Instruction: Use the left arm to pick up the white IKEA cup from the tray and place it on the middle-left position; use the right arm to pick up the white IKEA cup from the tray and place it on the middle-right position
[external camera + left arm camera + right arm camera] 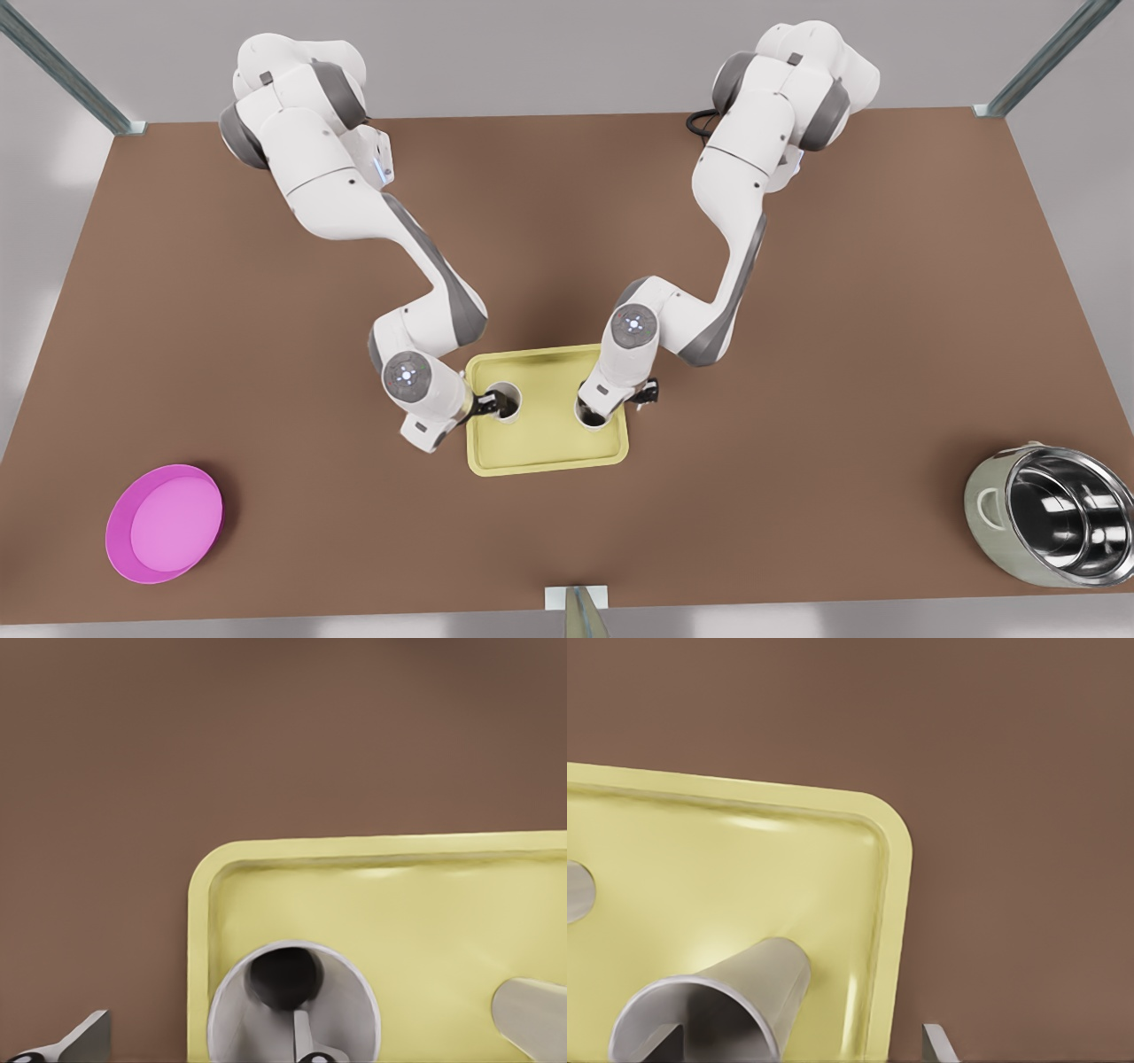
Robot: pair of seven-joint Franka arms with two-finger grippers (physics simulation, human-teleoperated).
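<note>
Each gripper, left and right, straddles its cup's thin rim, jaws open: light, rigid, likely slippery

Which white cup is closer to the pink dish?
The white cup on the tray's front-view left side, at the left pincer. The other cup stands nearer the steel pot.

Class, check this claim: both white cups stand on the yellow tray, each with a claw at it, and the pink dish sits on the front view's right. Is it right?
Not quite. The front view shows the pink dish on its left; a steel pot sits on the right. Both cups do stand on the tray, the left claw and right claw at them.
</note>
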